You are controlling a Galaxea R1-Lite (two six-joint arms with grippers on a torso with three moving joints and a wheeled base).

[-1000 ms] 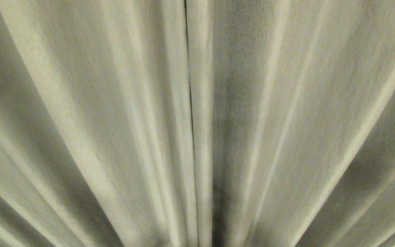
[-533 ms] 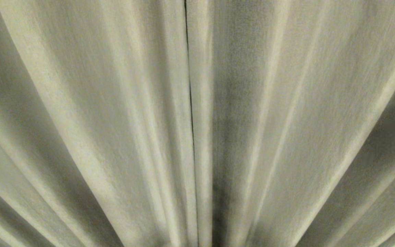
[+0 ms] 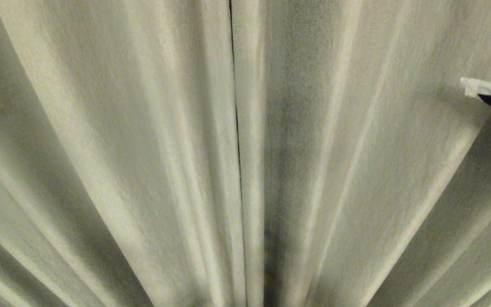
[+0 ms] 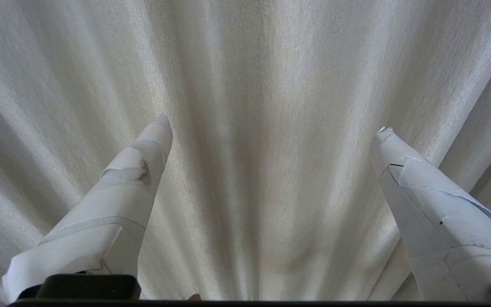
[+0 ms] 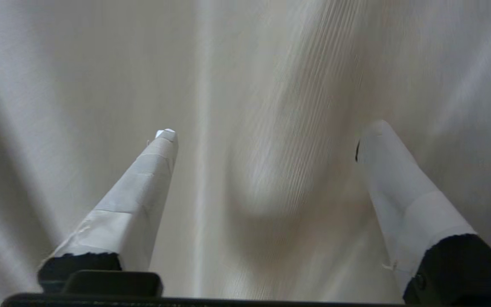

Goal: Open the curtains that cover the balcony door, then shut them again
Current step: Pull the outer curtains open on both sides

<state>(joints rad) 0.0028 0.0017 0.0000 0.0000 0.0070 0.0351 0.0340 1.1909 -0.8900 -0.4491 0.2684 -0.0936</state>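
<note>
The curtains (image 3: 143,149) hang shut, filling everything ahead, their two panels meeting at a thin dark seam (image 3: 237,128) down the middle. The left gripper (image 4: 271,123) faces the pleats with its taped fingers (image 4: 134,170) spread wide (nothing between them). At the far right, the right gripper (image 5: 267,128) shows its fingers apart, empty, close to the fabric.

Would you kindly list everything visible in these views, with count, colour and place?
curtains: two panels, cream-white, pleated, filling every view, drawn together.
gap: one, a thin dark line where the panels meet, near the middle of the head view.
left end effector: one, white-wrapped fingers spread wide, facing the fabric.
right end effector: one, white-wrapped fingers apart, facing the fabric; its tip shows at the head view's right edge.
</note>
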